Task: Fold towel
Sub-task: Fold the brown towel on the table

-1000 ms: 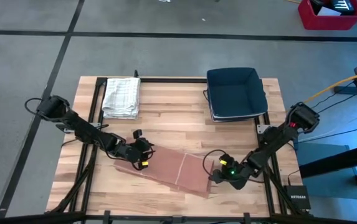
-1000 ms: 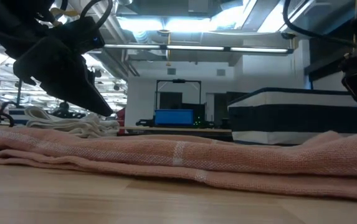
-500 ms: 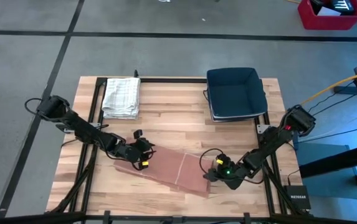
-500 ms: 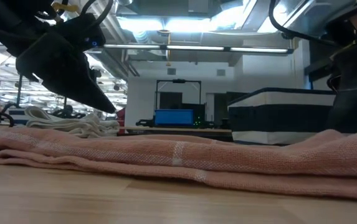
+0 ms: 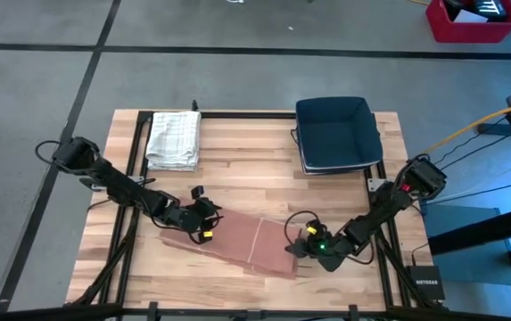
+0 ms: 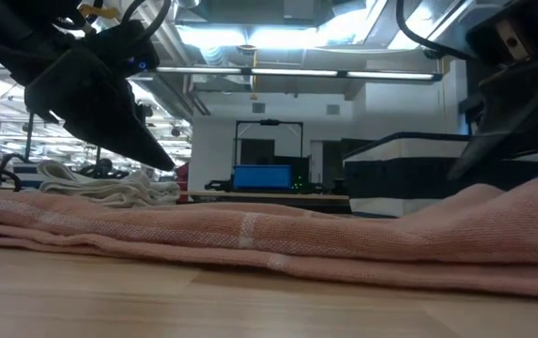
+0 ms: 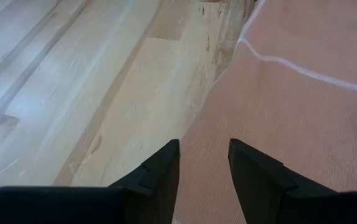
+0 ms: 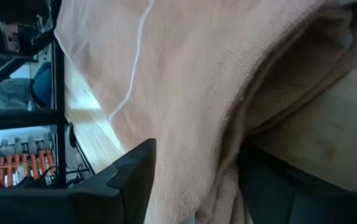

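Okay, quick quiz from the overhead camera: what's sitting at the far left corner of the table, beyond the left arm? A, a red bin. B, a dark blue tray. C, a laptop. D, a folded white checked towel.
D: the high view shows a folded white checked towel at that corner of the table, while the dark blue tray sits across on the right side.

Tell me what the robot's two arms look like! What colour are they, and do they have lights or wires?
Both arms are dark, thin and jointed, with looping black cables. The left gripper carries a small yellow mark; the right gripper has a green light glowing just behind it. Each ends in two flat, dark, pointed fingers.
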Controlling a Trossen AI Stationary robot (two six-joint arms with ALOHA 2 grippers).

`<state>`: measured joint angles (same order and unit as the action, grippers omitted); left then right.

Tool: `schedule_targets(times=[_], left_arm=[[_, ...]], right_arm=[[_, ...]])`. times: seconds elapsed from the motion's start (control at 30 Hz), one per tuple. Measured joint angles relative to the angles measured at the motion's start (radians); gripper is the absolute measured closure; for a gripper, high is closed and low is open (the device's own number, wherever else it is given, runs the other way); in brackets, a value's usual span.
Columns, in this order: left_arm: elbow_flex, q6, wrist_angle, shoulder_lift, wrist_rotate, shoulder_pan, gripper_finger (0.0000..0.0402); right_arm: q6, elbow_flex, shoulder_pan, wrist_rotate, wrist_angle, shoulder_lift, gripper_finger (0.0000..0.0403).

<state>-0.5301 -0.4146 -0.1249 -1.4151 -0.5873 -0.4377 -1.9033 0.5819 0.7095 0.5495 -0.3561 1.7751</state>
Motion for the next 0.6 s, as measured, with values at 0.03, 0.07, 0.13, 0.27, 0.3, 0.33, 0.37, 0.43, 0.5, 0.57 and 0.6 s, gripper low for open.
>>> schedule_targets(times=[0.03,0.07,0.13,0.27,0.3,0.33,0.37,0.43,0.5,0.57,0.6], left_arm=[[0.000,0.000,0.000,0.000,0.000,0.000,0.0271],[0.000,0.000,-0.002,0.000,0.000,0.000,0.0271],[0.000,0.000,-0.003,-0.002,0.000,0.000,0.0271],[0.000,0.003,-0.024,-0.010,-0.001,0.000,0.0271],[0.000,0.004,-0.027,-0.010,0.000,0.000,0.0271],[0.000,0.004,-0.035,-0.013,-0.001,0.000,0.0271],[0.000,0.004,-0.051,-0.017,-0.002,0.000,0.0271],[-0.001,0.008,-0.054,-0.018,0.000,0.000,0.0271],[-0.001,0.016,-0.061,-0.019,0.001,0.000,0.0271],[-0.001,0.037,-0.079,-0.019,0.031,0.000,0.0271],[-0.001,0.053,-0.101,-0.019,0.060,0.001,0.0271]], right_arm=[[-0.002,0.000,0.000,0.008,0.000,0.000,0.0192],[-0.002,0.000,0.000,0.018,-0.001,0.000,0.0196],[0.009,0.000,-0.006,0.023,-0.003,0.001,0.0203],[0.041,0.000,-0.007,0.039,-0.007,0.002,0.0227],[0.053,0.000,-0.007,0.044,-0.008,0.002,0.0237],[0.057,0.000,-0.007,0.053,-0.007,0.002,0.0250],[0.062,0.000,-0.007,0.061,-0.007,0.003,0.0264],[0.107,0.000,-0.008,0.060,-0.008,0.003,0.0300],[0.157,0.000,-0.013,0.058,-0.005,0.003,0.0343],[0.207,0.000,-0.014,0.055,0.006,-0.002,0.0382],[0.234,-0.001,-0.014,0.051,0.030,-0.010,0.0387]])
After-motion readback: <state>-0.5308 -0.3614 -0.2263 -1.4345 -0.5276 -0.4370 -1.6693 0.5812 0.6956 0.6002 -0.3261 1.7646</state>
